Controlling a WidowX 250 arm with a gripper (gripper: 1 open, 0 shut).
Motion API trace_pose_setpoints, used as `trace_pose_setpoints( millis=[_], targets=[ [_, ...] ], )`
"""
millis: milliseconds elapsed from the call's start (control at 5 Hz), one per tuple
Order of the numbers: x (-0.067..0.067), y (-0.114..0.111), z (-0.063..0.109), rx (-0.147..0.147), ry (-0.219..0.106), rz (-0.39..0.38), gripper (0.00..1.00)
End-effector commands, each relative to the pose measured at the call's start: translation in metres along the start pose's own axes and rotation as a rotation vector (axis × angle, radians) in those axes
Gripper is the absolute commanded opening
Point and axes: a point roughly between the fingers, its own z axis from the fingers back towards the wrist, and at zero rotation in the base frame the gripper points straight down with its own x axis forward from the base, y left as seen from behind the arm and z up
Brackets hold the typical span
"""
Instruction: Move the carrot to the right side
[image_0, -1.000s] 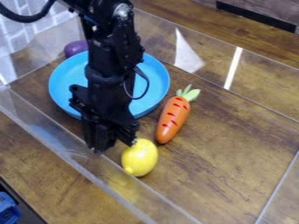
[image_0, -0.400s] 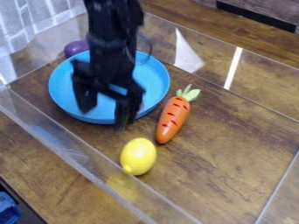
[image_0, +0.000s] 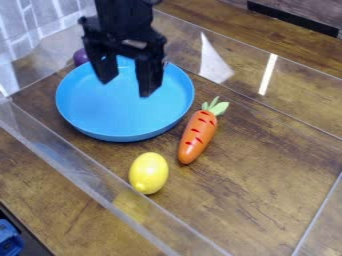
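The orange carrot (image_0: 198, 134) with a light green top lies on the wooden table, just right of the blue plate (image_0: 94, 116), its leafy end pointing away. My black gripper (image_0: 124, 76) hangs open above the far part of the plate, with nothing between its fingers. It is well left of and above the carrot, not touching it.
A yellow lemon (image_0: 148, 172) lies on the table in front of the plate. Behind the gripper, a purple eggplant is mostly hidden. Clear acrylic walls (image_0: 67, 160) bound the work area at the front and the left. Bare wood stretches right of the carrot.
The gripper was shut low beside the lemon; it has opened, risen and moved back over the plate. The lemon has shifted slightly to the left. The carrot has stayed put.
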Motion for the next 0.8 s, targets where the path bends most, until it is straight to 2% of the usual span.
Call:
trace_pose_setpoints(
  millis=[0,400,600],
  targets=[
    [0.012,0.007,0.008,-0.017,-0.089,-0.064,1.00],
    [0.005,0.002,0.002,-0.033,-0.073,-0.037,1.00],
    [-0.001,0.000,-0.008,-0.050,-0.069,-0.053,1.00]
  ],
)
